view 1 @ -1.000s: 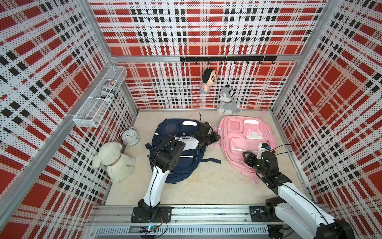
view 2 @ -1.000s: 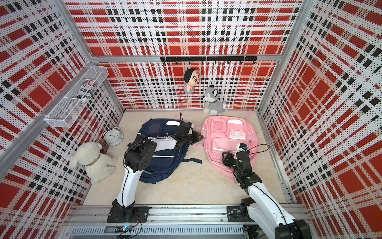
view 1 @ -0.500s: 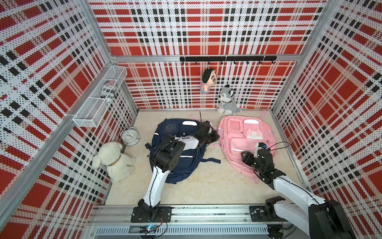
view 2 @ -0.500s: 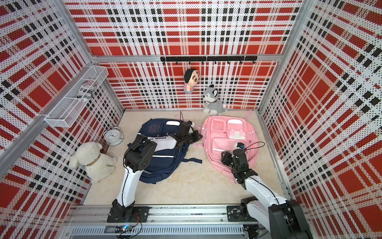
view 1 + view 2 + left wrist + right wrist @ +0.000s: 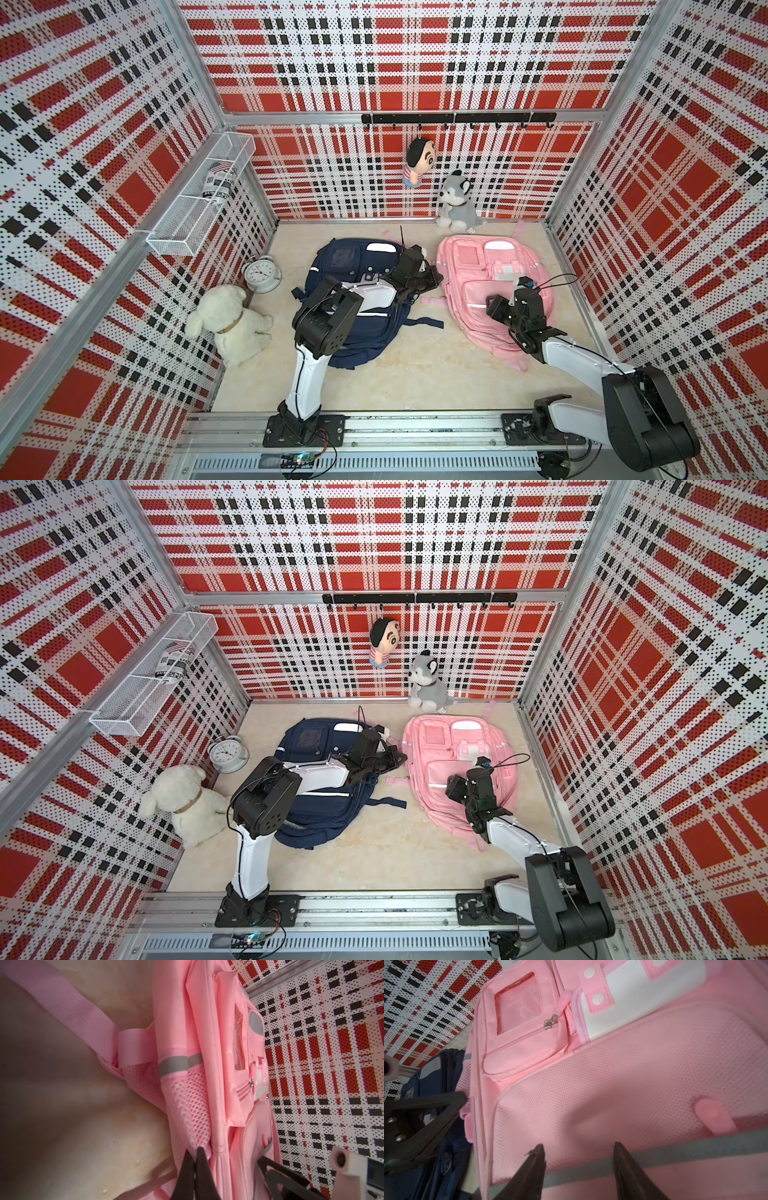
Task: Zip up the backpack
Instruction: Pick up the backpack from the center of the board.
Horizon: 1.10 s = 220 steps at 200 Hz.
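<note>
Right hand (image 5: 578, 1146): fingers spread, nothing between them, poised low over the mesh front pocket of the pink backpack (image 5: 505, 249). Contact with the fabric: cannot tell.

Grey strip (image 5: 675, 1151) runs crosswise just past the fingertips. Pink pull tab (image 5: 714, 1118) sits just beyond that strip, off to the side away from the navy backpack (image 5: 349, 266). Judgement: this tab is the target. It lies ahead of the right hand and sideways from it, so the hand has to shift along the strip before closing.

Pink backpack lies flat on the tabletop (image 5: 415, 365), front up, on the robot's right. Its long axis runs from the near edge toward the back wall.

Left hand (image 5: 193, 1150): fingers pressed together at the pack's side edge by the mesh side pocket, on the side facing the navy backpack. Whether any fabric is pinched: cannot tell. Judgement: it looks placed to steady the bag, and the right hand is clearly the nearer one to the tab.

Small upper pocket has its own zip slider (image 5: 550, 1022), farther off.

Husky toy (image 5: 457, 203) sits at the back wall, clear of the work.
</note>
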Motion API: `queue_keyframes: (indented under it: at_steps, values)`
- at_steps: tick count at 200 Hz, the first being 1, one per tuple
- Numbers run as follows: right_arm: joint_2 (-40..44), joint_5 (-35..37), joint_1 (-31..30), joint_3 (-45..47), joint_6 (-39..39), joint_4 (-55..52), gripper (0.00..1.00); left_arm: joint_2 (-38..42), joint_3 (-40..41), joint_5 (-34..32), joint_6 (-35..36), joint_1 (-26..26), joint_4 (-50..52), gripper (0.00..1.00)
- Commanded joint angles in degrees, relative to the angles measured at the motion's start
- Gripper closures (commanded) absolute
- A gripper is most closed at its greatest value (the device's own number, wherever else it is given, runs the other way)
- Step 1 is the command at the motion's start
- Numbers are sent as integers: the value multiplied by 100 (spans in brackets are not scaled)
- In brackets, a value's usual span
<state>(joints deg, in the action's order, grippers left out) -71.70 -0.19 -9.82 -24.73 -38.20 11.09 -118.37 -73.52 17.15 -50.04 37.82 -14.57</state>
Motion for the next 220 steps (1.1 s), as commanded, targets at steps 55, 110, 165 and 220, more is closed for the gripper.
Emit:
queue_keyframes:
  at_steps: [55, 110, 165, 220]
  values:
    - [-32, -201, 375, -777, 691, -528, 51, 747, 161, -396, -304, 426, -266, 100]
    - [2360, 2151, -1687, -315, -376, -1635, 48, 675, 254, -310, -382, 498, -339, 100]
    - [1392, 5286, -5104, -189, -2810, -1691, 47, 728, 309, -194, -397, 516, -397, 100]
    - [-1938, 6420, -5900, -2105, -5515, -3520, 39, 968, 496, -98, -461, 514, -472, 100]
